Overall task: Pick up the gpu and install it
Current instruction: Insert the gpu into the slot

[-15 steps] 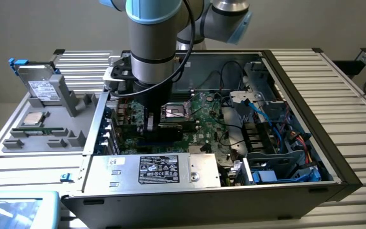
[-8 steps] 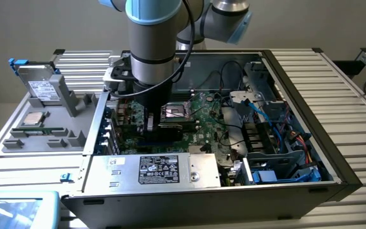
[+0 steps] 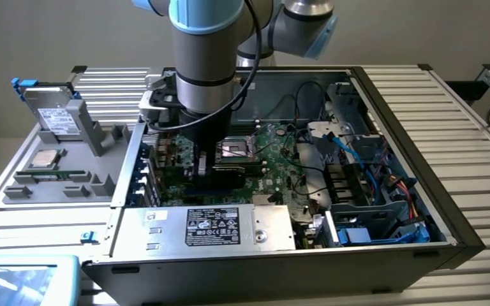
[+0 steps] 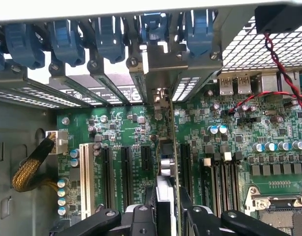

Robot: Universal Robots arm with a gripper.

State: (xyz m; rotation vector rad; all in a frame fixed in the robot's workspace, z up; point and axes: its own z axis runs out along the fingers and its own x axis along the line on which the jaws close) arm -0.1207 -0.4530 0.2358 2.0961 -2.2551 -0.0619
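End effector pinching the gpu edge-on inside the open computer case.

The end effector (image 4: 166,216) is clamping the gpu (image 4: 166,147) between its black fingers (image 4: 141,216), the card standing on its thin edge directly below the wrist and running toward the blue slot latches (image 4: 109,37) at the case's rear wall. The card is sitting over the green motherboard (image 3: 267,150) among the black expansion slots (image 4: 125,172); whether it is fully seated cannot be told. The arm (image 3: 211,57) is reaching straight down into the computer case (image 3: 398,159). A white label (image 3: 212,226) is showing on the silver power supply at the case's near edge, its print too small to read. A hard drive (image 3: 53,118) with its own white label is leaning in the grey tray (image 3: 58,185) on the surface beside the case.
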